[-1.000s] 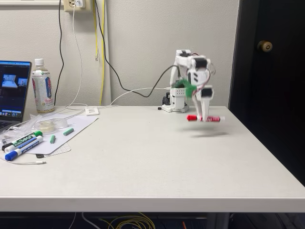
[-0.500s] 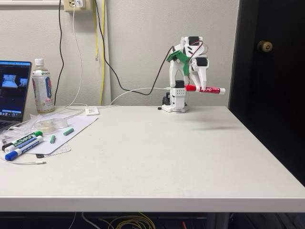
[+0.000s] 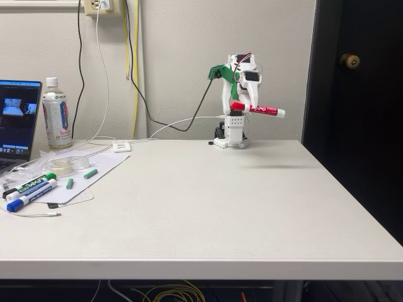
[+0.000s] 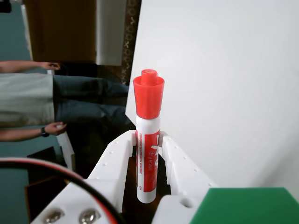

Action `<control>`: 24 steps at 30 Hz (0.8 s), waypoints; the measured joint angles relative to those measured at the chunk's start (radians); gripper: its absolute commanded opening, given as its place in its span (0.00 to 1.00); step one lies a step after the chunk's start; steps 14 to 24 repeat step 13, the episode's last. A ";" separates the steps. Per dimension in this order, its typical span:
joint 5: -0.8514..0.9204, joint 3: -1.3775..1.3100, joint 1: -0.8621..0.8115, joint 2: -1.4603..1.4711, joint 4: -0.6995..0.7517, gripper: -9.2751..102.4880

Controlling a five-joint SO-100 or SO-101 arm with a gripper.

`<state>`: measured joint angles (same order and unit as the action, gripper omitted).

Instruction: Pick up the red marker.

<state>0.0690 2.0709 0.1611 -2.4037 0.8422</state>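
The gripper [image 3: 242, 106] clamps the red marker [image 3: 258, 109] near its cap, holding it high above the table [image 3: 208, 201], apparently lifted clear.

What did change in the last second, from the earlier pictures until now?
The hand carried the red marker from just above the table up and back toward the arm's base, gripped throughout; the marker tilted slightly. The markers, bottle and laptop at left stayed put.
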 measured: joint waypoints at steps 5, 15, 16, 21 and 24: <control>0.000 0.049 -0.066 -0.071 -0.078 0.11; -0.005 0.141 -0.104 -0.143 -0.181 0.11; -0.005 0.141 -0.104 -0.143 -0.181 0.11; -0.005 0.141 -0.104 -0.143 -0.181 0.11; -0.005 0.141 -0.104 -0.143 -0.181 0.11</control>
